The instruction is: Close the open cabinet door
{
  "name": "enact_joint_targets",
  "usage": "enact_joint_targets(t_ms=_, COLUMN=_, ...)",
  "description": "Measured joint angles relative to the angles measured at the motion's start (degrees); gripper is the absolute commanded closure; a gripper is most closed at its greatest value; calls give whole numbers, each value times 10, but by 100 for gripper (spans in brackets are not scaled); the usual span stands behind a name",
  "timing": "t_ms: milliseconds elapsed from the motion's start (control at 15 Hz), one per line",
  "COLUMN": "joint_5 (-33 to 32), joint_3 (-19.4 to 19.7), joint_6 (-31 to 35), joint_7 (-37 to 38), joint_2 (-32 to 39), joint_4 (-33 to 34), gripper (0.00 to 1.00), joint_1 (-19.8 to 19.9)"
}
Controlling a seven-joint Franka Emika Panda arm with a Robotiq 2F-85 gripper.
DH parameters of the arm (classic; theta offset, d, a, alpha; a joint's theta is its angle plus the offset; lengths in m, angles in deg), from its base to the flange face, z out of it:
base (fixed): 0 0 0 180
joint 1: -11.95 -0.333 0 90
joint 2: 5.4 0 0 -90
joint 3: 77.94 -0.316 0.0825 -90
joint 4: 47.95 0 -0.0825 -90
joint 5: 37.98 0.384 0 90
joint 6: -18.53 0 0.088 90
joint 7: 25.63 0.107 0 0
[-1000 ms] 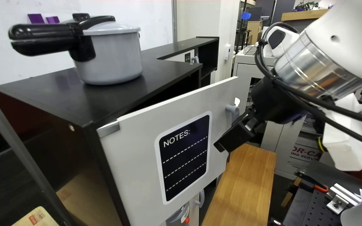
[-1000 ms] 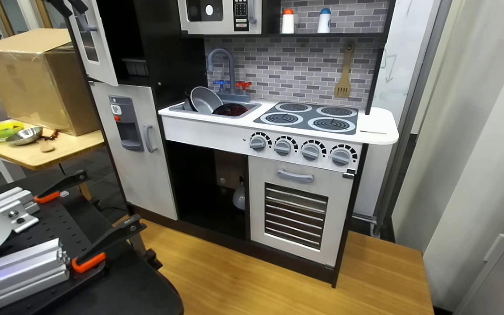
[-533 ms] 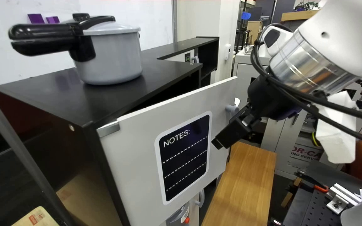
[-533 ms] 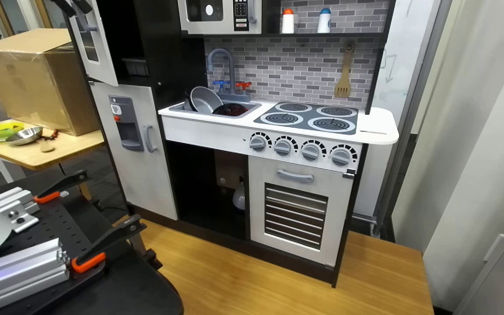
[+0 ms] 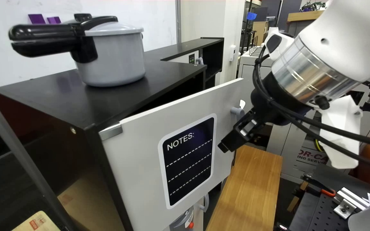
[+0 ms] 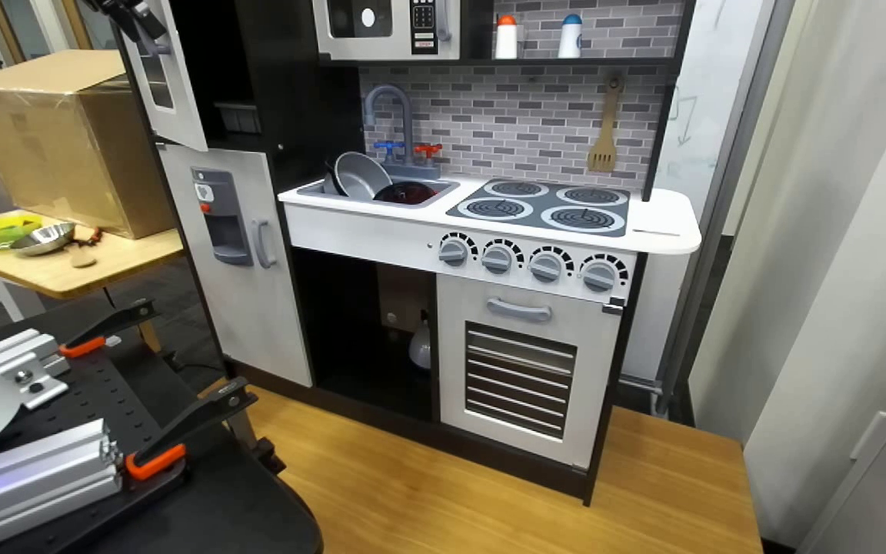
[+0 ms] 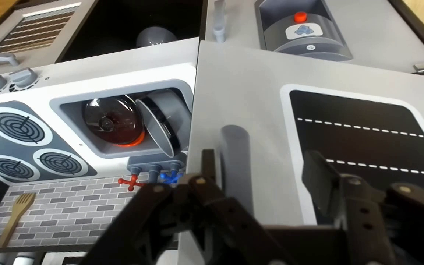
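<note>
The upper cabinet door (image 5: 175, 157) of the toy kitchen (image 6: 358, 231), lettered NOTES:, is swung ajar, high above the end of the wooden bench (image 6: 443, 462) that lies opposite the stove-end corner. Its hinged side is fixed to the black cabinet (image 5: 172, 72) at that end; its free side is turned out toward the bench's long front edge, with a gap left behind it. The gripper (image 7: 262, 167) is spread wide at the door's face, its two fingers (image 7: 208, 162) set well apart. In the wrist view the gray door handle (image 7: 237, 165) is framed between them, nearer the finger on the side of the door's free edge; whether it is touched cannot be told.

On top of the cabinet, above the same end of the bench, a gray, black-handled pressure cooker (image 5: 112, 56) is rested. Below the upper door, a lower door (image 6: 258, 331) with a water dispenser (image 6: 224, 219) is set. Midway along the bench, a gray pan (image 7: 175, 114), tilted on its side, and a dark glass lid (image 7: 118, 121) are held in the sink (image 7: 73, 116). Toward the stove-end corner, a four-burner stove (image 6: 543, 204) is placed, and a wooden spatula (image 6: 606, 131) is hung on the brick-patterned backsplash (image 6: 504, 131) behind it. Past the opposite end, a cardboard box (image 6: 66, 146) and a steel pan (image 6: 47, 240) are set on a side table (image 6: 128, 263).
</note>
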Motion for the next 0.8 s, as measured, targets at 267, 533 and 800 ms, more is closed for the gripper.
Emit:
enact_joint_targets(t_ms=267, joint_5=-6, joint_3=10, joint_6=-2, joint_7=0, joint_2=1, joint_4=-3, gripper=92, joint_1=2)
enact_joint_targets(t_ms=533, joint_5=-13, joint_3=25, joint_6=-2, joint_7=-1, joint_2=2, joint_4=-5, gripper=95, joint_1=3)
enact_joint_targets(t_ms=800, joint_5=-13, joint_3=26, joint_6=-2, joint_7=0, joint_2=2, joint_4=-5, gripper=95, joint_1=3)
